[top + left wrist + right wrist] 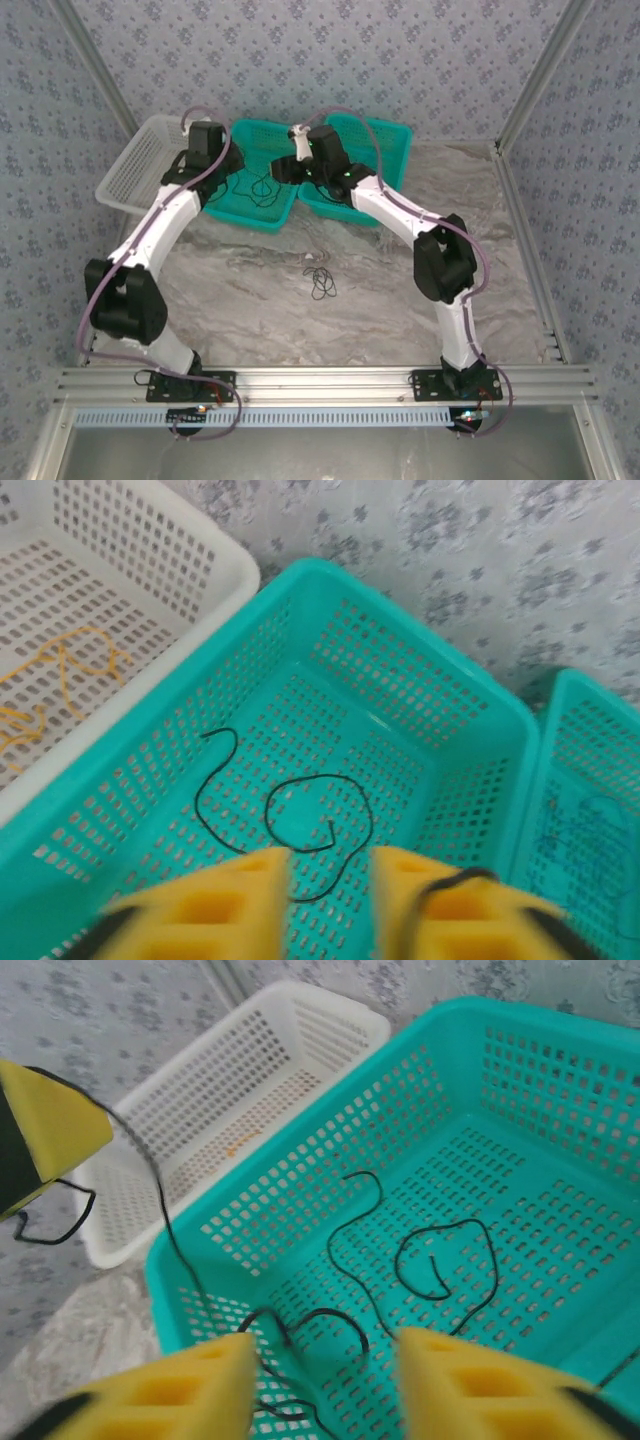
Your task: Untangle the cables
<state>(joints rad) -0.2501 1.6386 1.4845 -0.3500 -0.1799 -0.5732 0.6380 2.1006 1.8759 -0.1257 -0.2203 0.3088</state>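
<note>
Evidently sorted by colour: limp black cable [318, 777] is laid curling in the slotted teal basket [400, 620], orange cable [60, 655] in the white basket [235, 570]. Left gripper [328, 862] and right gripper [322, 1350] are held spread above, nothing pinched. A small black tangle [320, 283] is left on the marbled table [250, 295].

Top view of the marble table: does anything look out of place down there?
Yes. A small tangle of thin black cable lies loose on the grey marble tabletop, not inside the teal plastic mesh basket where another black cable rests.
</note>
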